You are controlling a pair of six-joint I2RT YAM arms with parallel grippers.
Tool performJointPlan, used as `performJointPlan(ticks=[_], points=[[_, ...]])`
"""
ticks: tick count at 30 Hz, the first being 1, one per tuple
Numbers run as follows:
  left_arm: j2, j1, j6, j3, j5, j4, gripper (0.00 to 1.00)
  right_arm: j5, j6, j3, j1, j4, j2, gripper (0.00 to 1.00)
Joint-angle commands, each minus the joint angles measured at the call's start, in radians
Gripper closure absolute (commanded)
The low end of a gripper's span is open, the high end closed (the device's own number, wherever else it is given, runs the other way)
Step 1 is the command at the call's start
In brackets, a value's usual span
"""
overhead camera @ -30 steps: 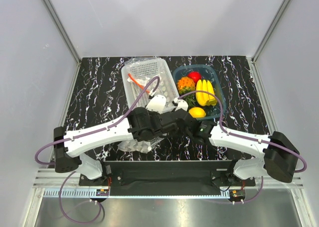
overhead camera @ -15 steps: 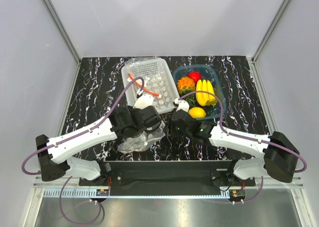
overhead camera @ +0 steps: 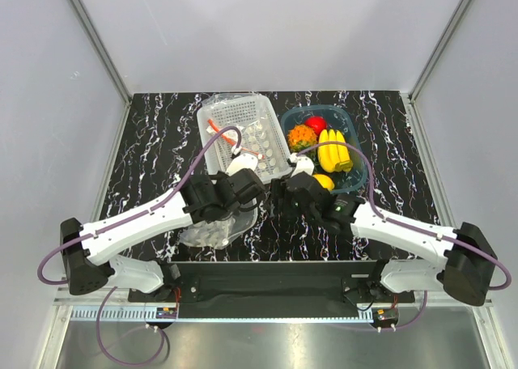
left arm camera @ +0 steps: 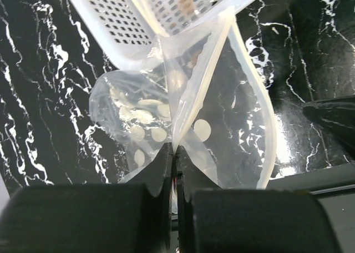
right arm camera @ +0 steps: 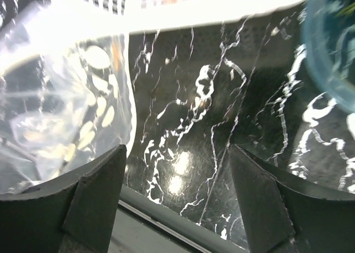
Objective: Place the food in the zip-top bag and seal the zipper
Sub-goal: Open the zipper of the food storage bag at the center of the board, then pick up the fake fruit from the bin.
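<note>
The bench (overhead camera: pixel 158 150) is black marble veined with white. The zip-top bag (left arm camera: pixel 233 136) is clear with pale round food slices inside. The basket (overhead camera: pixel 235 110) is white and perforated, the tub (overhead camera: pixel 358 154) blue-tinted.

The left gripper (left arm camera: pixel 175 153), its two black fingers pressed together, pinches a fold of the floppy clear plastic bag holding pale round food slices. The bag spreads over the black white-veined marble table (left arm camera: pixel 39 97), its upper part touching the white perforated plastic basket (left arm camera: pixel 111 20). A thick translucent edge strip (left arm camera: pixel 265 111) curves down the bag's right side. A dark pointed shape (left arm camera: pixel 333 111) juts in from the right.
</note>
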Motion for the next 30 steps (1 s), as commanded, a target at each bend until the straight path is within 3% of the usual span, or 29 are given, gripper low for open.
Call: performJointPlan(ticks=[1,8,17,30], points=[[0.006,0.004,0.028,-0.005,0.030,0.064,1.00,0.016,-0.041,0.071,-0.038,-0.060,-0.056,0.18],[-0.007,0.004,0.030,-0.010,0.052,0.073,1.00,-0.108,-0.111,0.088,-0.274,-0.107,-0.101,0.19],[-0.025,0.004,0.057,-0.016,0.081,0.104,1.00,-0.206,-0.193,0.169,-0.506,-0.135,0.008,0.20],[-0.044,0.004,0.084,-0.025,0.115,0.125,1.00,-0.173,-0.265,0.413,-0.575,-0.160,0.344,0.16]])
